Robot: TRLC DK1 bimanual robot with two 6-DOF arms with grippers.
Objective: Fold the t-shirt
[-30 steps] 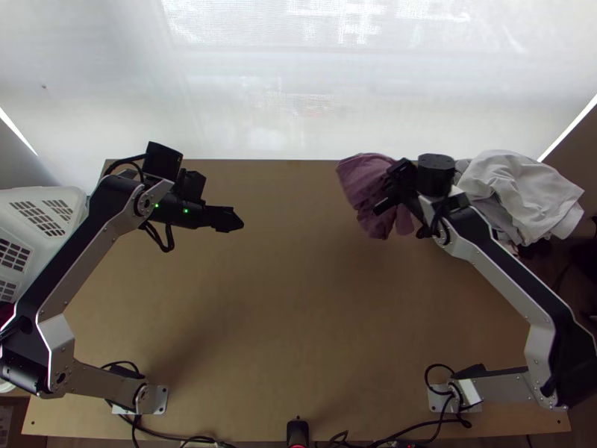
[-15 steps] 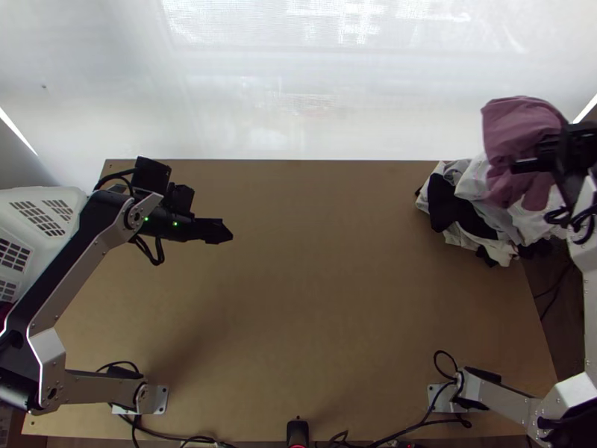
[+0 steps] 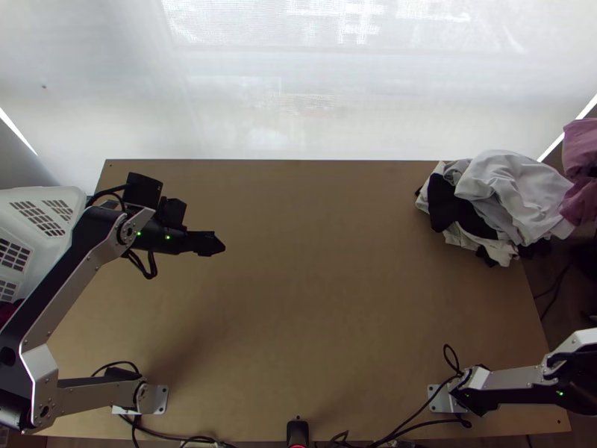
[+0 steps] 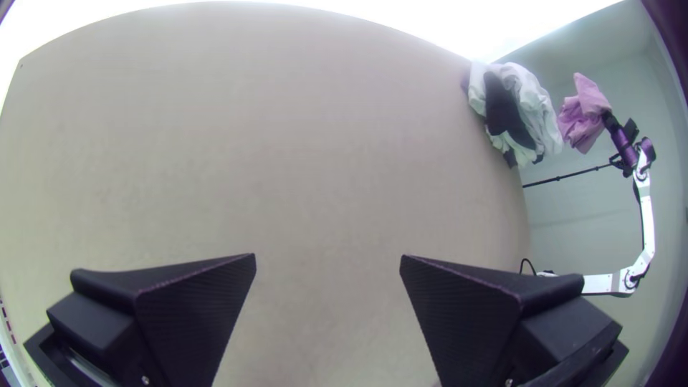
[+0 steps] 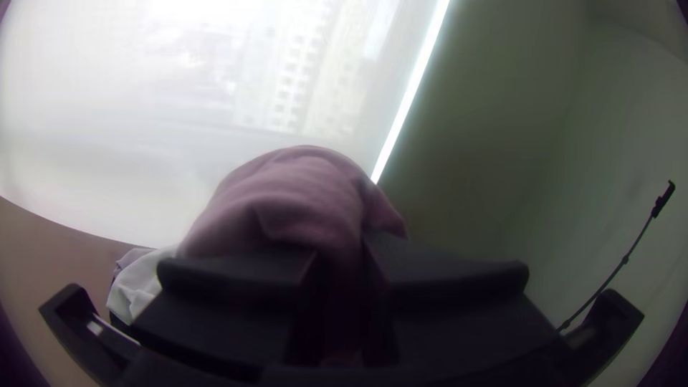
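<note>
Over the table's left part my left gripper (image 3: 216, 244) holds nothing; in the left wrist view my left gripper (image 4: 327, 259) is open, its fingers wide apart above bare wood. The mauve shirt (image 3: 579, 160) hangs bunched beyond the table's right side, at the top view's right edge. In the left wrist view the shirt (image 4: 584, 115) dangles from the other arm's gripper. My right gripper (image 5: 340, 251) is shut on a bunched part of the shirt (image 5: 294, 193) in the right wrist view, with folds bulging out past the fingers. Which part of the shirt is held, I cannot tell.
A heap of white, grey and black clothes (image 3: 515, 190) lies at the table's far right corner, partly over the edge. A white basket (image 3: 45, 216) stands beside the left edge. Bare wood of the table (image 3: 321, 284) stretches between the arms.
The right arm has carried the mauve shirt rightward from the far side of the table, past the clothes heap and off the table's side. The left arm has drifted slightly left and nearer.
</note>
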